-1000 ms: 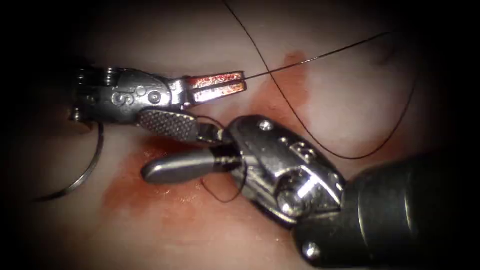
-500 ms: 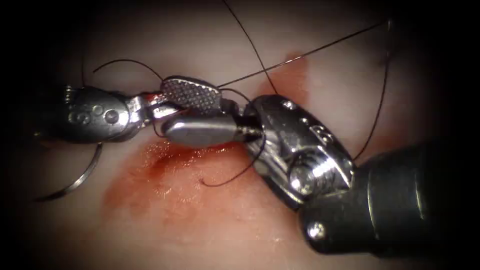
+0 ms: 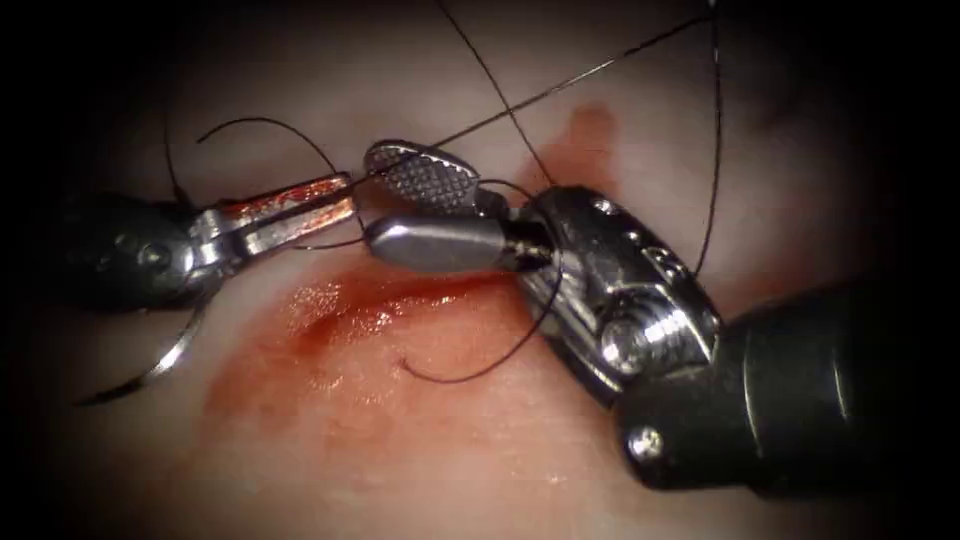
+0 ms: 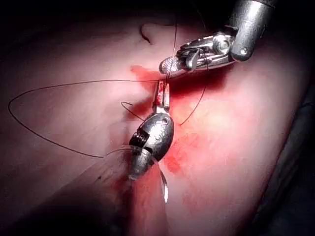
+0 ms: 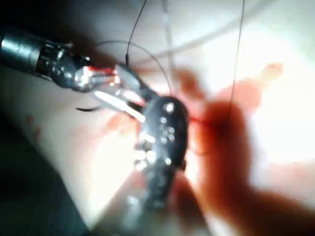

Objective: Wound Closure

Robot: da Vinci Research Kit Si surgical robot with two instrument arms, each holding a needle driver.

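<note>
Right gripper (image 3: 405, 205) comes in from the tissue's right edge on a thick dark shaft, its two jaws spread apart — the upper one showing its cross-hatched face, the lower one smooth and rounded. Thread is looped around the neck of this tool just behind the jaws; whether anything lies gripped between them cannot be told, and nothing is seen clamped. Left gripper (image 3: 345, 200) reaches in from the tissue's left edge, jaws pressed together and smeared red, tips just beside the right tool's jaws; a strand runs off from those tips toward the upper right, so it appears to hold the thread. In the left wrist view the same tool (image 4: 161, 91) points at the right one (image 4: 170, 65), thread passing between.

Under both lies the tissue (image 3: 480, 470), pale, with red fluid (image 3: 340, 330) spread along the cut (image 3: 400, 295) just below the jaws. Thread (image 3: 715, 140) arcs over the tissue in long dark curves, one loop lying on the fluid. Curved needle (image 3: 160, 360) rests free on the tissue left of the cut — beneath the left tool's shaft, held by neither tool.
</note>
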